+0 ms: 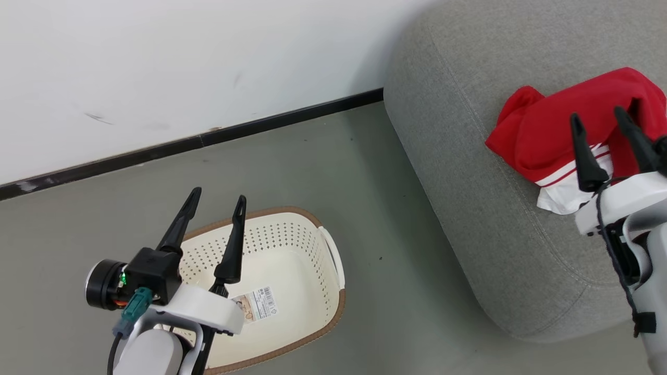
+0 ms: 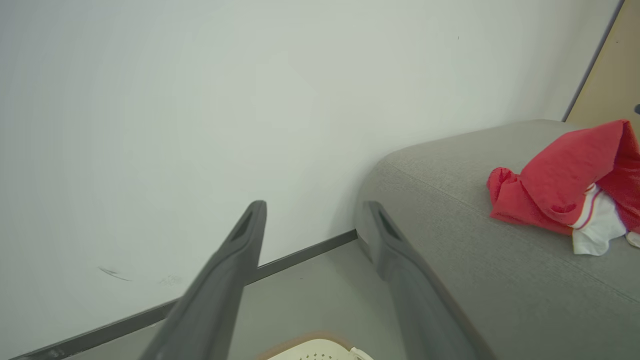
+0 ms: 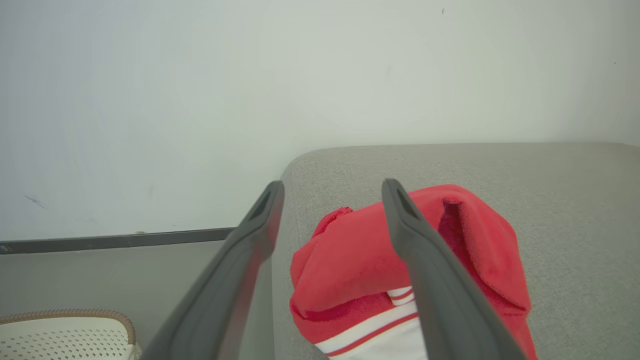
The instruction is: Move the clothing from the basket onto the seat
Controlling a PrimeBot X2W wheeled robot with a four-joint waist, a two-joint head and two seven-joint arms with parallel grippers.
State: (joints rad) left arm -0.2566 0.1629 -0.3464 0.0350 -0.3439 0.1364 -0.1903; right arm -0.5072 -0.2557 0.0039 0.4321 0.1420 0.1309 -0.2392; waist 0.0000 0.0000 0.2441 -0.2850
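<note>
The red clothing (image 1: 557, 135) with white bands lies crumpled on the grey seat (image 1: 469, 156), near its left end. It also appears as a red heap (image 2: 565, 185) in the left wrist view and a folded red mound (image 3: 360, 265) in the right wrist view. My right gripper (image 1: 599, 117) hangs open just above the clothing, holding nothing. The cream basket (image 1: 292, 276) with brown rim sits on the floor at lower left, holding no garment, its barcode label (image 1: 258, 304) showing. My left gripper (image 1: 218, 198) is open above the basket.
A white wall (image 1: 182, 67) with a dark baseboard (image 1: 208, 138) runs behind the basket and seat. Grey-green floor (image 1: 396, 271) lies between basket and seat. A tan panel (image 2: 612, 75) stands beyond the seat.
</note>
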